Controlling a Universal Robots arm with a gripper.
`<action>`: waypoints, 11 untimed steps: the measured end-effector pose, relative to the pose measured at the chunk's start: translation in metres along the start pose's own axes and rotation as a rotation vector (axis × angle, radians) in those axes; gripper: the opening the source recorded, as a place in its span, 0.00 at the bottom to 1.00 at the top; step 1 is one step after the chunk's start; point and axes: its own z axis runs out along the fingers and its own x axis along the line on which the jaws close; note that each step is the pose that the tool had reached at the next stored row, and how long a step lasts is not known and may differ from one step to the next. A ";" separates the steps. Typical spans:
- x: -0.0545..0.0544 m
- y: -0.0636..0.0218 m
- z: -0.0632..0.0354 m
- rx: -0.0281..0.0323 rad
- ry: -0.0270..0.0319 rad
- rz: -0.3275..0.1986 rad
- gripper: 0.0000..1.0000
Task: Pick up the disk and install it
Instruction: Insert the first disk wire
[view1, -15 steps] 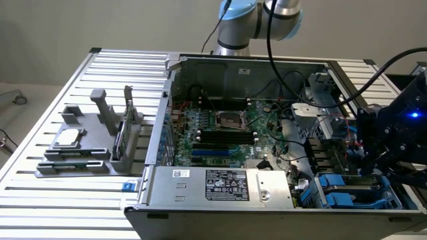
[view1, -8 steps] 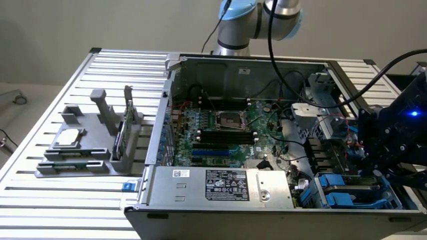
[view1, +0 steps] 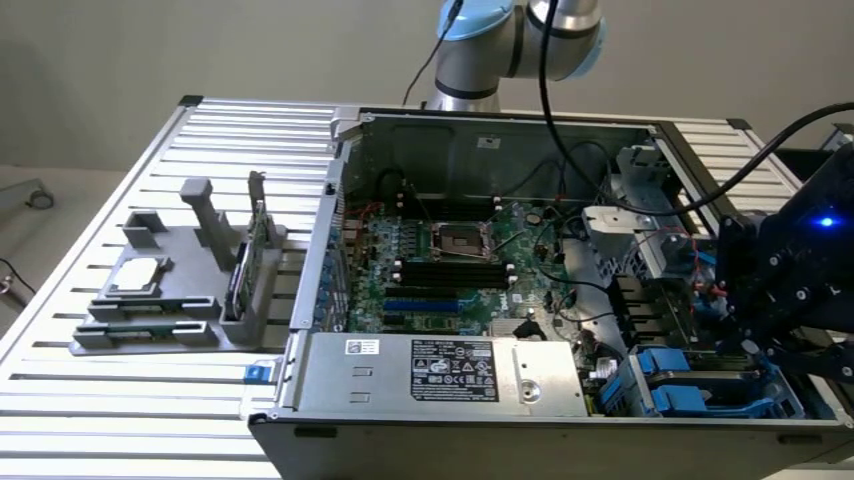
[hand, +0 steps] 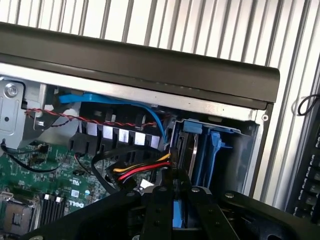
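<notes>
Standing by the table (view1: 120, 400), I see the hand (view1: 785, 345) low at the exterior view's lower right, over the blue drive bay (view1: 681, 385) of the open computer case (view1: 347, 385). At the wrist view it grips the disk (hand: 178, 215), 1 blue edge showing between the fingers, the rest hidden. Loose cables (hand: 142, 172) just beside could snag it going in.

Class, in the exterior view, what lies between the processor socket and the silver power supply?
In the exterior view, black and blue slots on the motherboard lie between the processor socket and the power supply.
</notes>
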 end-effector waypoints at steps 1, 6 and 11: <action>0.000 0.0001 0.0000 0.0030 -0.0014 0.008 0.16; 0.000 0.0006 -0.0004 0.0179 -0.0132 0.049 0.16; 0.000 0.0029 -0.0004 0.0263 -0.0278 0.079 0.16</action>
